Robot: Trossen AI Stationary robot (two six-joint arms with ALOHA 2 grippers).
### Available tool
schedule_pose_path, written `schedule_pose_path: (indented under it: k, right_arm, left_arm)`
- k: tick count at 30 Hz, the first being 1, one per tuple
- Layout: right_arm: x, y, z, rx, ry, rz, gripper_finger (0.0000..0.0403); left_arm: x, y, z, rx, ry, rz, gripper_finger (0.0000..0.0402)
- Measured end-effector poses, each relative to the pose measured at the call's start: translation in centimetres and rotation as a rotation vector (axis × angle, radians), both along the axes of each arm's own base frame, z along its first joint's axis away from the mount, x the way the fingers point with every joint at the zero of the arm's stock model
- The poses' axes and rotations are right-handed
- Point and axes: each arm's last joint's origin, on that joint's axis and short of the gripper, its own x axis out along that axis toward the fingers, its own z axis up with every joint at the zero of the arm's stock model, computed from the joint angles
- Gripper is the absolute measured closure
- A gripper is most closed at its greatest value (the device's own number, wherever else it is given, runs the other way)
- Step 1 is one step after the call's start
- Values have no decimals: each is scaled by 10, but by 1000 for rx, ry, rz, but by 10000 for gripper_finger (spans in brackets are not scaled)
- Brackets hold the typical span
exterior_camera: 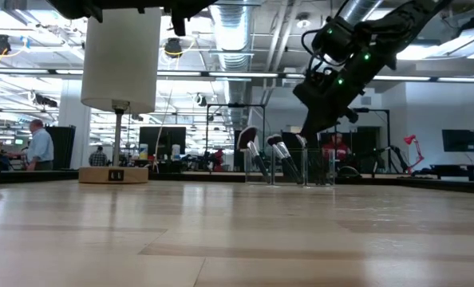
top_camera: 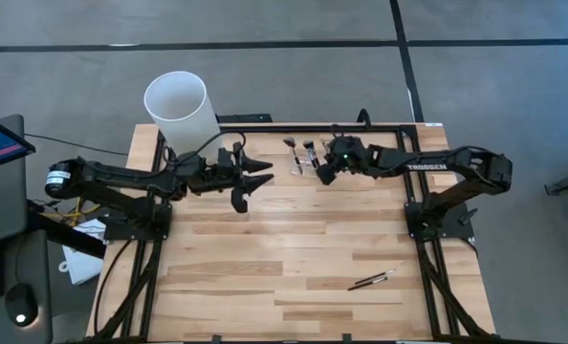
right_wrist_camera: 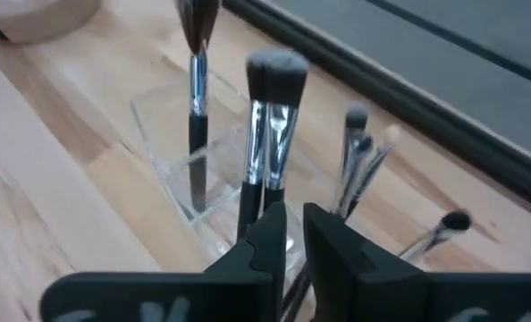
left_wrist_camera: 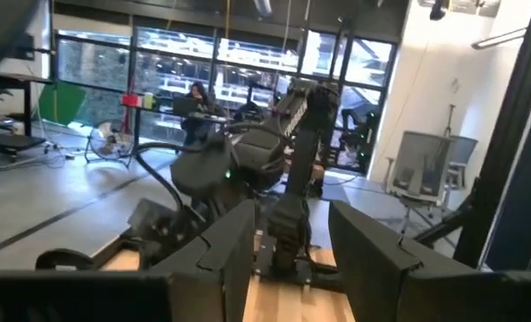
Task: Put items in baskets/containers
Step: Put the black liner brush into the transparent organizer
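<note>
A small clear holder (top_camera: 306, 161) (right_wrist_camera: 172, 134) stands near the table's far edge with several dark-handled brushes (right_wrist_camera: 274, 134) upright in it, bristles up. My right gripper (top_camera: 322, 174) (right_wrist_camera: 290, 228) slants down at the holder's right side, just above it. A narrow gap shows between its fingers, and dark brush handles are seen in that gap. Two more brushes (top_camera: 372, 280) lie flat on the table near the front right. My left gripper (top_camera: 251, 182) (left_wrist_camera: 301, 259) hovers open and empty left of the holder, well above the table. My right gripper has one fingertip (right_wrist_camera: 267, 224) right at the lower handle of a flat-topped brush (right_wrist_camera: 274, 183) that stands in the holder. I cannot tell whether the fingertip touches the handle.
A tall white cylinder (top_camera: 181, 110) (exterior_camera: 121, 60) on a wooden base (exterior_camera: 113, 174) stands at the far left corner. A black frame rail (top_camera: 294, 127) runs along the far edge behind the holder. Bare wood lies across the middle and front of the table.
</note>
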Motion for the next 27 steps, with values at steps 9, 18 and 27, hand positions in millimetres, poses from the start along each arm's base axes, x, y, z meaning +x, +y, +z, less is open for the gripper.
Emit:
schedule_pose_path:
  k: [9, 18, 27]
  right_arm:
    - [2, 1, 0, -4, -10, 7, 397]
    - [-6, 32, 38, -47, -141, 103, 393]
    - [-11, 74, 49, -2, -175, 159, 392]
  left_arm:
    - [0, -12, -1, 0, 9, -47, 259]
    - [0, -22, -2, 0, 23, -83, 259]
    - [-1, -35, -2, -2, 23, -134, 259]
